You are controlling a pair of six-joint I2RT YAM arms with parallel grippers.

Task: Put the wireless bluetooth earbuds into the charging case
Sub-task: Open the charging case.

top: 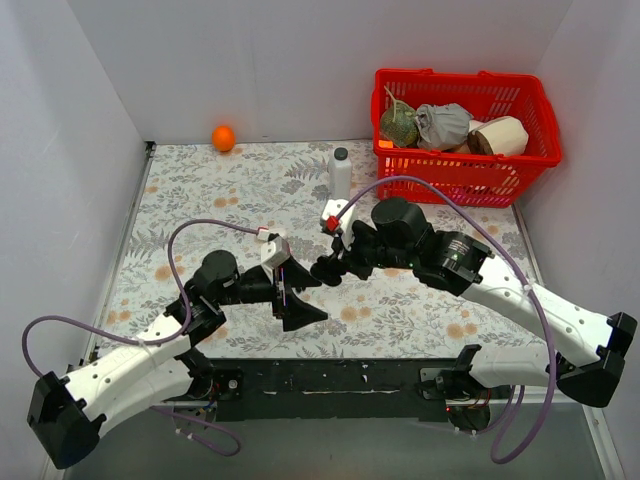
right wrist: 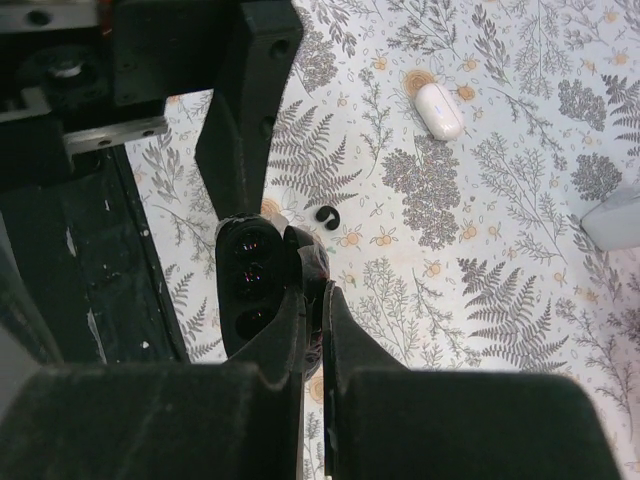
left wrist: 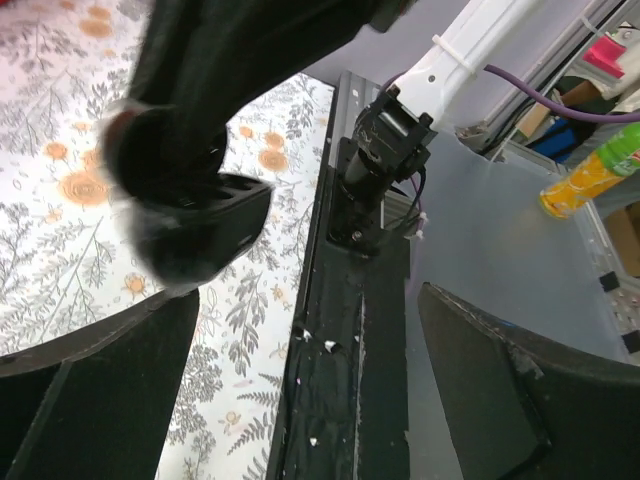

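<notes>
Right gripper (right wrist: 315, 300): fingers almost together, pinching the edge of the black charging case (right wrist: 250, 285). The case's wells show in the right wrist view, but I can't tell if any is filled. Left gripper (left wrist: 310, 300): fingers wide apart, nothing between them, just left and near of the case. The left wrist view gives the case only as a dark blur. One black earbud (right wrist: 324, 215) lies loose on the floral table (top: 200, 200), close to the case. The right wrist view shows it, plus a white case (right wrist: 440, 110) lying well apart. In the top view the arms hide only the white case. A white object (right wrist: 615, 220) is cut off at the right wrist view's edge.
</notes>
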